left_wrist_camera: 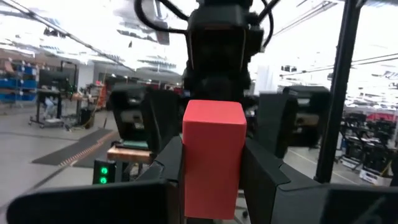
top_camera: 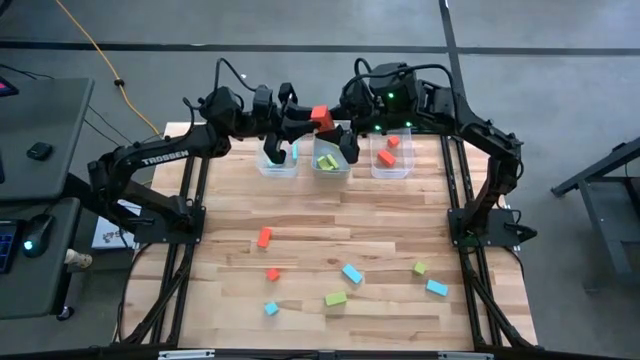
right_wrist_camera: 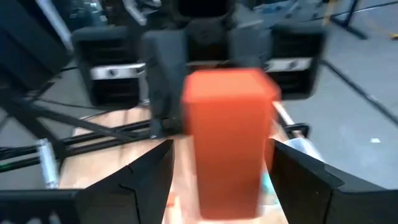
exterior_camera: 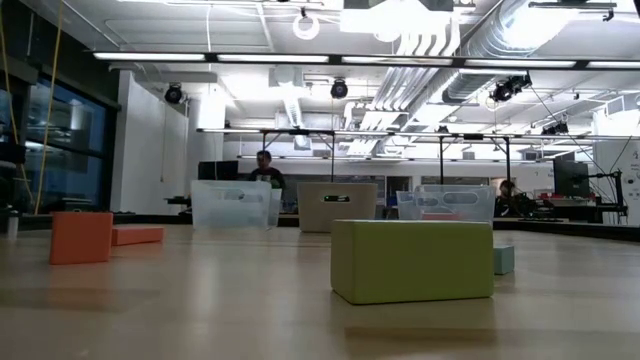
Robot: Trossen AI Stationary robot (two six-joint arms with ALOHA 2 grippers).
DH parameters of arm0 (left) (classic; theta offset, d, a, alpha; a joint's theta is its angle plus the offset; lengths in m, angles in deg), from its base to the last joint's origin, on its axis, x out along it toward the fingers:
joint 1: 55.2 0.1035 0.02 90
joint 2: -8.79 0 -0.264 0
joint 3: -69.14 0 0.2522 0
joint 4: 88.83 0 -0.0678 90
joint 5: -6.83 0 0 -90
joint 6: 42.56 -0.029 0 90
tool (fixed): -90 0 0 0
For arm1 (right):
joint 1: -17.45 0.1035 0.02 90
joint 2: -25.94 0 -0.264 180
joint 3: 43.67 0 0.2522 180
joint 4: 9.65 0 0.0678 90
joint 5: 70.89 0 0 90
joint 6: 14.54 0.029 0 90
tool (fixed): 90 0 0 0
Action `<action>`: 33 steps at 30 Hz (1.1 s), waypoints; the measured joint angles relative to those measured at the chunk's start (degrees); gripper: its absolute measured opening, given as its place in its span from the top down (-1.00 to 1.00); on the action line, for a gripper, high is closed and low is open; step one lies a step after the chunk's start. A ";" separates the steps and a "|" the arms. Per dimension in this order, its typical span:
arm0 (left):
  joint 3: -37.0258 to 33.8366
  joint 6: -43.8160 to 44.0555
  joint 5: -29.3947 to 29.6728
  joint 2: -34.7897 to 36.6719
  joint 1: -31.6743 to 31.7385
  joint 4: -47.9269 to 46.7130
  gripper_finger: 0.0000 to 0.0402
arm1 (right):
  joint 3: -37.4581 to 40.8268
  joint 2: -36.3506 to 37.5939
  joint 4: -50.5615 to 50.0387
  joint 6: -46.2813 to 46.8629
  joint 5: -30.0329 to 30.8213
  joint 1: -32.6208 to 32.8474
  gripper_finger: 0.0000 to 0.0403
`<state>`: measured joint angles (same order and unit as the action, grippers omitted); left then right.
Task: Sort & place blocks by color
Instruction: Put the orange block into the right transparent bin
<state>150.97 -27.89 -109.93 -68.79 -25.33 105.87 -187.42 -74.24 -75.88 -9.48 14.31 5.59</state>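
Red-orange and box-shaped, a bar block (top_camera: 320, 116) sits pinched in my left gripper (top_camera: 315, 122), raised above the three clear bins (top_camera: 331, 168) at the table's (top_camera: 400, 215) far edge; my right gripper (top_camera: 345, 125) faces it, fingers spread. Low view: a lime green block (exterior_camera: 412, 260) lies nearest, orange ones (exterior_camera: 82, 237) to one side. Left wrist: my fingers (left_wrist_camera: 171, 163) clamp the bar's flat sides. Right wrist: my spread fingers (right_wrist_camera: 298, 165) flank it without touching.
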 joint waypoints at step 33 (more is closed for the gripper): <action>0.11 0.09 -0.03 0.14 0.80 -0.33 0.08 | 0.00 -0.31 -0.68 0.22 4.63 0.37 0.45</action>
<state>151.08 -27.79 -109.96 -68.64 -24.53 105.53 -187.42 -74.55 -76.55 -9.26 18.94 5.97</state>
